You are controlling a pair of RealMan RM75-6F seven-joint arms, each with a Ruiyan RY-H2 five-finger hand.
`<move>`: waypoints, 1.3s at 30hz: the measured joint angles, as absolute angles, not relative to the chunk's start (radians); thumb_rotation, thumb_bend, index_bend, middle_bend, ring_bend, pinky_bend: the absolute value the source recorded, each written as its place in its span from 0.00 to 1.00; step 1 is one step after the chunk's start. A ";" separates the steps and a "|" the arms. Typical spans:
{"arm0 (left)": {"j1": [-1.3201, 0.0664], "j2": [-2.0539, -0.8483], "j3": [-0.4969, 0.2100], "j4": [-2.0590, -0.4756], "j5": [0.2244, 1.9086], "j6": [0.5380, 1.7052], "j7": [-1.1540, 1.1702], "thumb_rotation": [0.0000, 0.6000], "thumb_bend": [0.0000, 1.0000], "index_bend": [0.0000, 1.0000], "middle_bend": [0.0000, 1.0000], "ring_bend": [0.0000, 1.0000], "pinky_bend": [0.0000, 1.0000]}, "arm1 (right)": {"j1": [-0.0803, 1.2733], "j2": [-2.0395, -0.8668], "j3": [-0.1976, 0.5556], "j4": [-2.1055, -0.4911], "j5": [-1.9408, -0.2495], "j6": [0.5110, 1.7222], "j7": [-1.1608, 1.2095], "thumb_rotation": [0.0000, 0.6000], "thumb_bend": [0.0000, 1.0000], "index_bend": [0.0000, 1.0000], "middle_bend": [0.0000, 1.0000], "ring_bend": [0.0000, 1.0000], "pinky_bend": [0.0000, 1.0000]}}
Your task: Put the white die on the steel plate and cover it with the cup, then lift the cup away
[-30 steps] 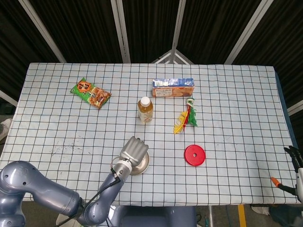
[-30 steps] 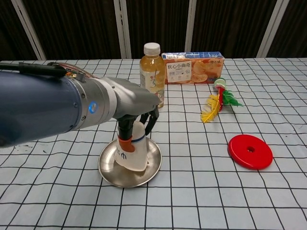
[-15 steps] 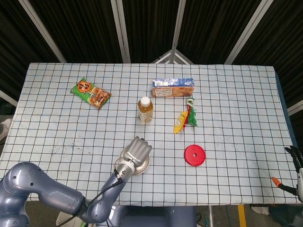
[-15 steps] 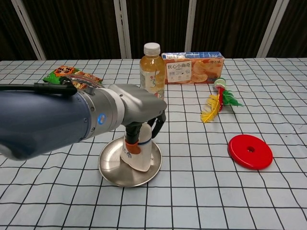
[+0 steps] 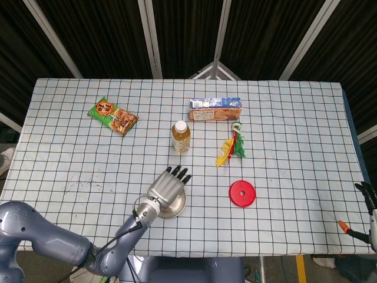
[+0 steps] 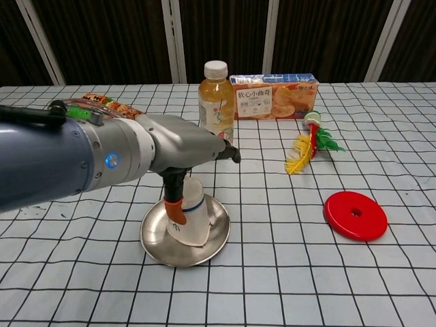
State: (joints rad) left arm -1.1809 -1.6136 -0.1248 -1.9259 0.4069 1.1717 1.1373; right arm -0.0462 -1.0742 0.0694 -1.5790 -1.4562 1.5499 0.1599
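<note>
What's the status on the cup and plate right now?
Left robot hand over the plate, thumb on the cup, other fingers spread. Cup upside down on plate. Die not visible. Right robot hand idle at table edge.

The plate (image 6: pixel 158 242) is shiny brushed steel; the cup (image 6: pixel 193 221) looks matt white paper; the surface (image 6: pixel 286 272) wears checked cloth.

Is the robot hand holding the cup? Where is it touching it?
It cannot be told. The left robot hand hangs over the cup on the steel plate; only its thumb seems against the cup's side.
</note>
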 measured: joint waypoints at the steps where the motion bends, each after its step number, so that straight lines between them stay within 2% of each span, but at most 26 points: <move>1: -1.181 -1.602 -0.122 -1.935 0.406 1.167 1.137 1.00 0.19 0.00 0.00 0.00 0.12 | -0.046 -1.074 0.069 -1.580 -1.456 1.550 0.159 1.00 0.06 0.17 0.14 0.13 0.00; 7: -1.173 -1.536 -0.111 -1.985 0.415 1.152 1.113 1.00 0.17 0.01 0.00 0.00 0.12 | -0.045 -1.075 0.067 -1.582 -1.456 1.542 0.154 1.00 0.06 0.17 0.14 0.13 0.00; 9: -1.165 -1.521 -0.108 -1.996 0.434 1.157 1.096 1.00 0.17 0.04 0.02 0.00 0.16 | -0.045 -1.075 0.067 -1.582 -1.454 1.541 0.154 1.00 0.06 0.17 0.14 0.13 0.00; 14: -1.133 -1.494 -0.089 -2.013 0.488 1.186 1.052 1.00 0.18 0.12 0.14 0.11 0.29 | -0.045 -1.074 0.067 -1.585 -1.453 1.541 0.152 1.00 0.06 0.17 0.14 0.13 0.00; 21: -1.083 -1.484 -0.041 -2.009 0.571 1.208 0.989 1.00 0.21 0.15 0.16 0.14 0.32 | -0.044 -1.074 0.065 -1.588 -1.451 1.532 0.151 1.00 0.06 0.17 0.14 0.13 0.00; 32: -1.060 -1.512 -0.022 -1.950 0.630 1.158 0.922 1.00 0.26 0.20 0.15 0.14 0.32 | -0.044 -1.066 0.065 -1.596 -1.445 1.525 0.154 1.00 0.06 0.17 0.14 0.13 0.00; 39: -1.054 -1.537 -0.022 -1.918 0.685 1.123 0.879 1.00 0.26 0.26 0.24 0.21 0.35 | -0.044 -1.063 0.063 -1.600 -1.449 1.524 0.156 1.00 0.06 0.17 0.14 0.13 0.00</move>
